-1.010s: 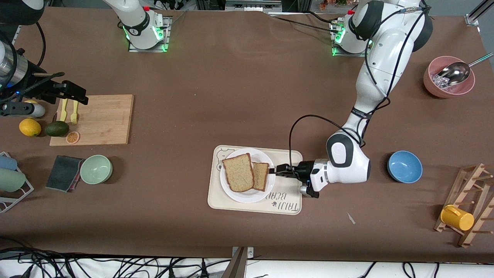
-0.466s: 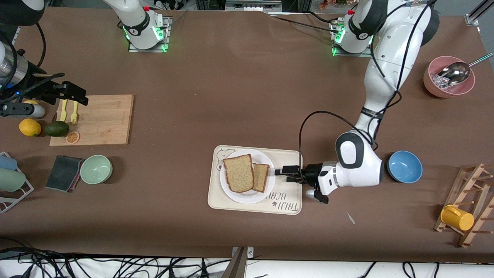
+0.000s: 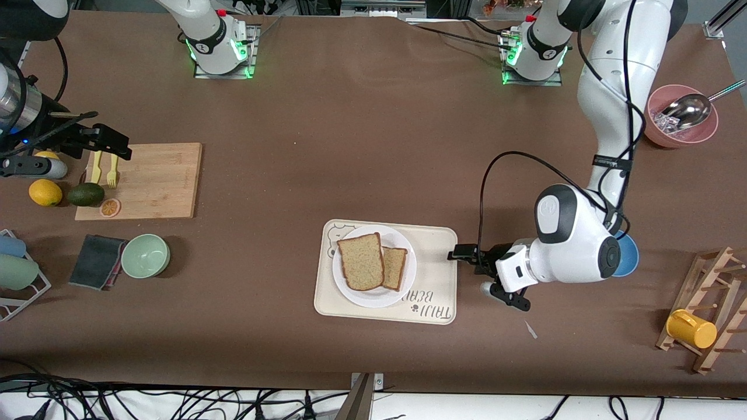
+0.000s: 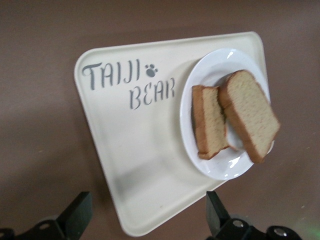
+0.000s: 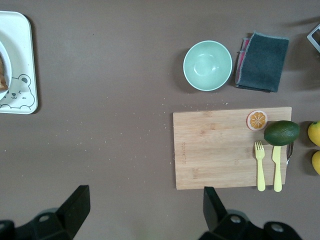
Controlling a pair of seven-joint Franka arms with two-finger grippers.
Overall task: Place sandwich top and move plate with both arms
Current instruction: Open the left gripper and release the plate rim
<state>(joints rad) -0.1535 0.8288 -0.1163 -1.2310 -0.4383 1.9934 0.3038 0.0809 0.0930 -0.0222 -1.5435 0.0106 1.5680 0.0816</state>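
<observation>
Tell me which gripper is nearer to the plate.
Left. The left gripper is open at the tray's edge beside the plate; the right gripper waits open over the cutting board.

Brown matte table (image 3: 362, 146) fills view; black cables (image 3: 117, 402) tangled along white near edge; even light.

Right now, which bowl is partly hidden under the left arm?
The blue bowl, toward the left arm's end of the table; the arm's white wrist covers most of it. The green bowl and the pink bowl with the metal scoop stand uncovered.
</observation>
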